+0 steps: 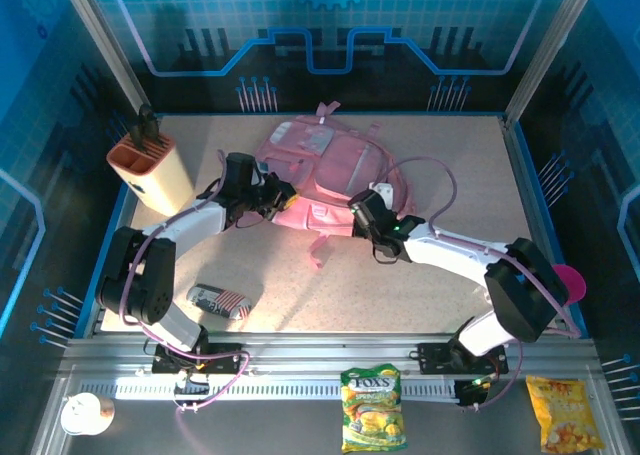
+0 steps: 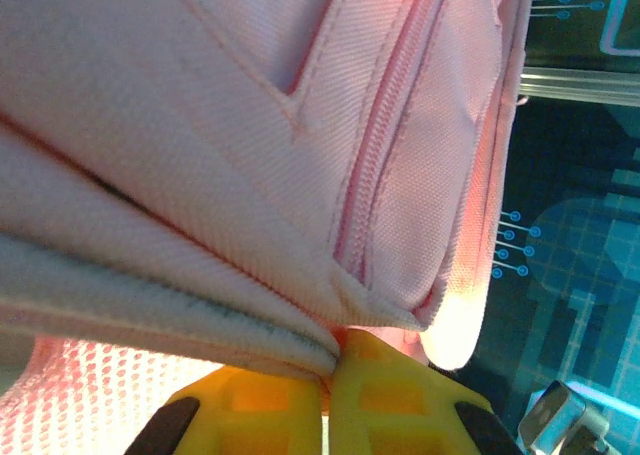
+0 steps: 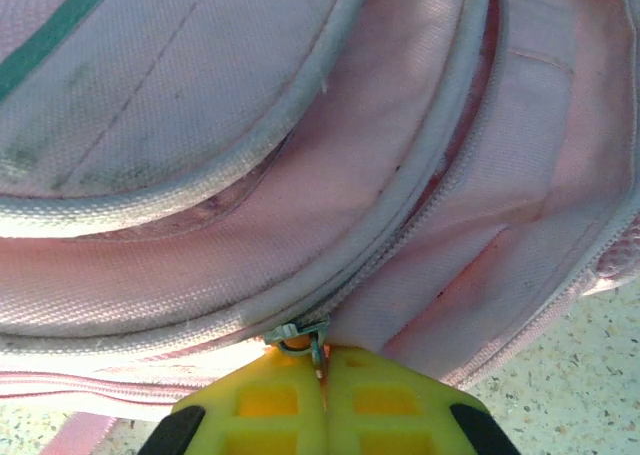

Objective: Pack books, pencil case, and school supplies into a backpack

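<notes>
Presently backpack (image 1: pixel 330 165) between left pincer (image 2: pixel 328 367), right pincer (image 3: pixel 322 365); both pinching it.

Backpack (image 1: pixel 325 165): on bench (image 1: pixel 450 155), between both tools.
Left tool (image 1: pixel 284 197): at backpack's left edge.
Right tool (image 1: pixel 360 205): at its zipper pull (image 3: pixel 295 337), right edge.
Pencil case (image 1: pixel 218 301): on bench, well nearer robot's base than left tool.
Holder (image 1: pixel 150 172): left of left tool.
</notes>
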